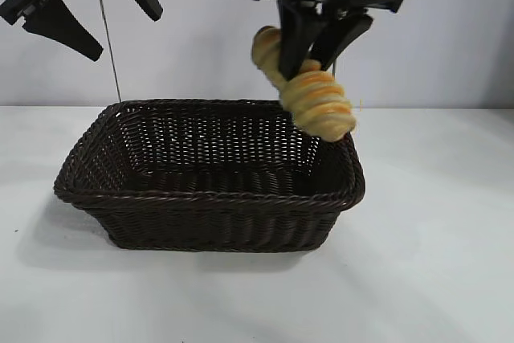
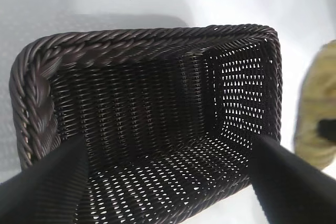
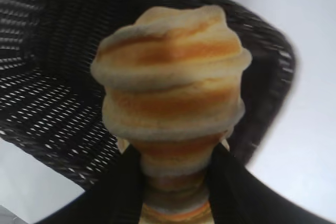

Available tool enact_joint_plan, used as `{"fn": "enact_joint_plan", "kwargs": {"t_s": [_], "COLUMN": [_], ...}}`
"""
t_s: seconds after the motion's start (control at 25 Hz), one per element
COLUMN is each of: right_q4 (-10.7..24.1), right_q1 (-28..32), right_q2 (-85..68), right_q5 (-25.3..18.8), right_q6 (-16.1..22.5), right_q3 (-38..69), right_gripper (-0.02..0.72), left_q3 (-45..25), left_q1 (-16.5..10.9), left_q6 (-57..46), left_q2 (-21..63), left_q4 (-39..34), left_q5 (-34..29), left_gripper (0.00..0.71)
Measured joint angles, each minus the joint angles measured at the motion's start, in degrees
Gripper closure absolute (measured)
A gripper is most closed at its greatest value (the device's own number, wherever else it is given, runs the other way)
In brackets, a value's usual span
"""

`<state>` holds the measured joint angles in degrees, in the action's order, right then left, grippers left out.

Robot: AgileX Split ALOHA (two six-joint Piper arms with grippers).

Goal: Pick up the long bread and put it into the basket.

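Gripping the long bread (image 1: 317,102), right jaws hang over the basket (image 1: 209,195) rim; left jaws open.

Items counted: long bread (image 1: 317,102) – 1, spiral-ridged loaf | basket (image 1: 209,198) – 1, dark woven wicker | grippers – 2: left gripper (image 1: 76,6), right gripper (image 1: 321,50) | table (image 1: 434,263) – 1, white surface | total kinds recorded – 4
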<state>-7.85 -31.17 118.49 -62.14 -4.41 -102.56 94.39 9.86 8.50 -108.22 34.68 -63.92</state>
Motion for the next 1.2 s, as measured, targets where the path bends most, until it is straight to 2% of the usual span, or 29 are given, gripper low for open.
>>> {"fn": "enact_joint_plan", "kwargs": {"t_s": [0.28,0.44,0.56,0.8,1.04,1.2], "right_q4": [0.83,0.83,0.83,-0.78,-5.95,-8.19], "right_q1": [0.0,0.0,0.0,2.66,10.12,13.76], "right_q2": [2.93,2.93,2.93,-0.22,-5.04,-7.79], "right_q5": [1.56,1.73,1.73,0.09,-1.49,-3.14], "right_q6": [0.14,0.19,0.24,-0.08,-2.24,-3.33], "right_q3": [0.0,0.0,0.0,-0.22,-0.29,-0.29], "right_gripper": [0.42,0.275,0.21,0.197,0.197,0.197], "left_q3": [0.0,0.0,0.0,0.0,0.0,0.0], "left_q1": [0.0,0.0,0.0,0.0,0.0,0.0], "left_q6": [0.0,0.0,0.13,0.18,0.18,0.18], "left_q2": [0.0,0.0,0.0,0.0,0.0,0.0], "left_q4": [0.0,0.0,0.0,0.0,0.0,0.0], "left_q5": [-0.36,-0.36,-0.36,-0.36,-0.36,-0.36], "left_gripper": [0.105,0.105,0.105,0.105,0.105,0.105]}}
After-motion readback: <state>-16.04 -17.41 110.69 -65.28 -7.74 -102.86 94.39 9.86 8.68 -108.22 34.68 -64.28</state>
